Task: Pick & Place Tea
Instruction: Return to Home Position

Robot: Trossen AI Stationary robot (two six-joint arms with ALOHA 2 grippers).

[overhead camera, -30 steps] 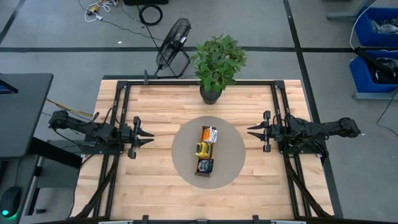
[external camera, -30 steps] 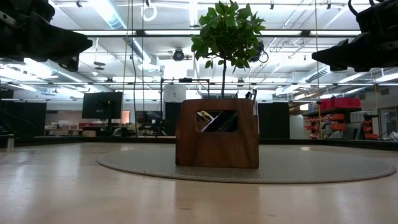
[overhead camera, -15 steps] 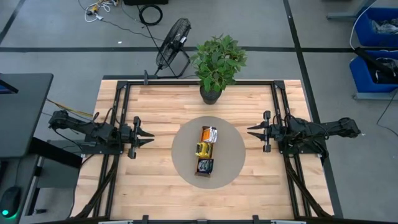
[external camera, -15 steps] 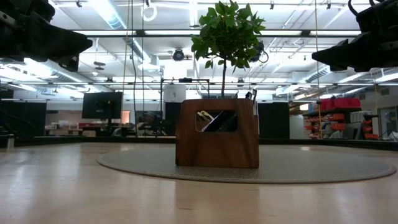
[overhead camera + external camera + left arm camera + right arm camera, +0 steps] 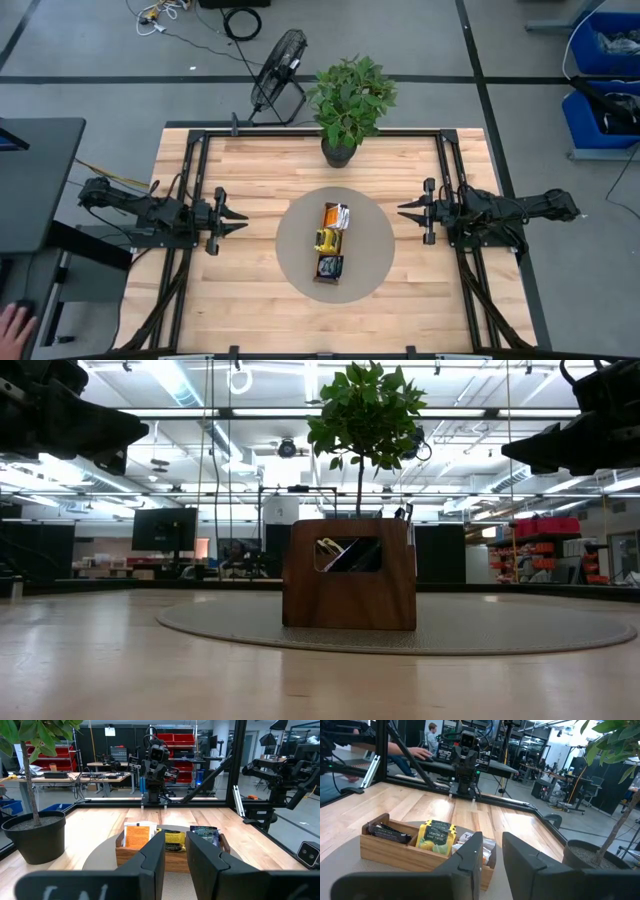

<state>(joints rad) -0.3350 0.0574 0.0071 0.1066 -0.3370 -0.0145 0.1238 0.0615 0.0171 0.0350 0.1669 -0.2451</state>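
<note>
A long brown wooden tray [image 5: 333,277] stands on a round grey mat [image 5: 375,245] at the table's middle. Tea sachets stand upright in its compartments: orange ones [image 5: 333,214] at the far end, yellow ones [image 5: 325,240] in the middle, dark navy ones [image 5: 330,266] at the near end. The left wrist view shows them as orange [image 5: 135,836], yellow [image 5: 175,844] and navy [image 5: 204,835]. My left gripper [image 5: 240,220] hovers open to the left of the mat. My right gripper [image 5: 403,211] hovers open to its right. Both point at the tray and are well apart from it.
A potted plant [image 5: 345,110] stands at the table's far edge, just beyond the mat. Black frame rails [image 5: 197,180] run along the table's left and right sides under the arms. A person's hand [image 5: 12,325] shows off the table, past its near left corner.
Both arms and the tray have kept still. A person's hand has come into the high view beyond the table's near left corner.
</note>
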